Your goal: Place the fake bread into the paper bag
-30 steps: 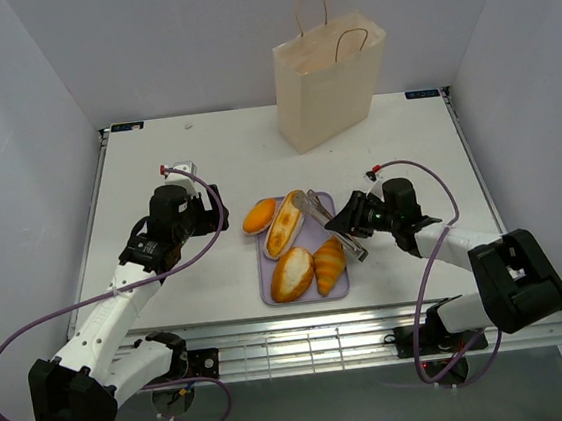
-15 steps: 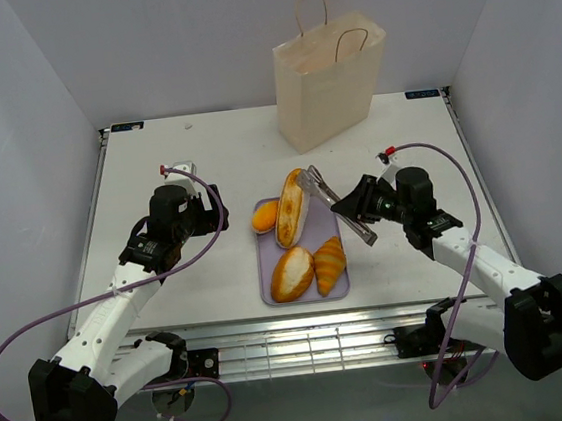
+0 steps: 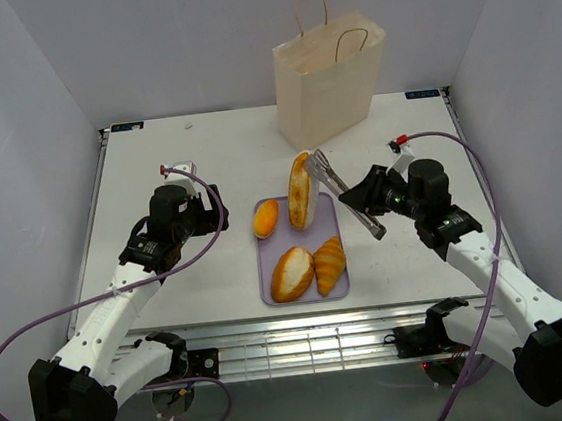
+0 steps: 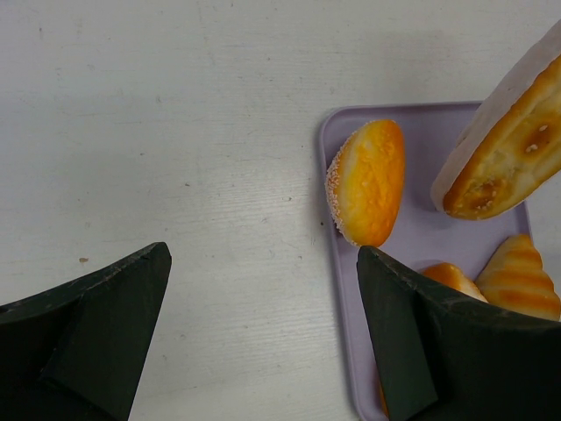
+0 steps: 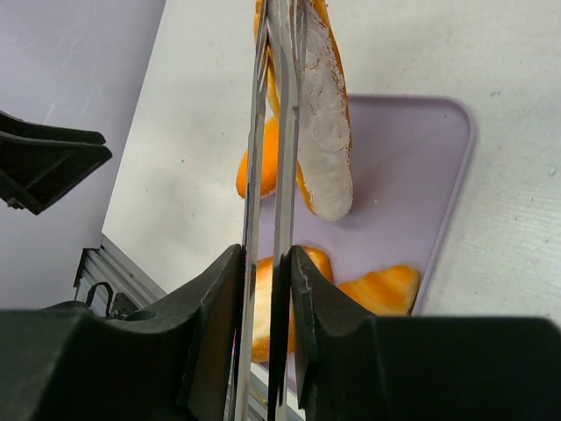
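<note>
The paper bag (image 3: 331, 85) stands upright at the back of the table, its mouth open. A lilac tray (image 3: 328, 216) holds an oval roll (image 3: 292, 273) and a croissant (image 3: 330, 264), with a small round bun (image 3: 267, 217) at its left edge. My right gripper (image 3: 368, 199) is shut on metal tongs (image 3: 341, 192). The tongs pinch a long loaf (image 3: 302, 190) and hold it tilted above the tray's far end; the right wrist view shows the tongs (image 5: 273, 132) closed on the loaf (image 5: 326, 149). My left gripper (image 4: 263, 289) is open and empty over the table, left of the bun (image 4: 368, 180).
The tray's left rim (image 4: 337, 289) runs just inside my left gripper's right finger (image 4: 438, 351). Grey walls close in the table on three sides. The bag stands behind the tray, slightly to the right.
My right arm has lifted the long loaf off the tray with the tongs and carried it back toward the bag. The bun shifted a little. The left arm has not moved.
</note>
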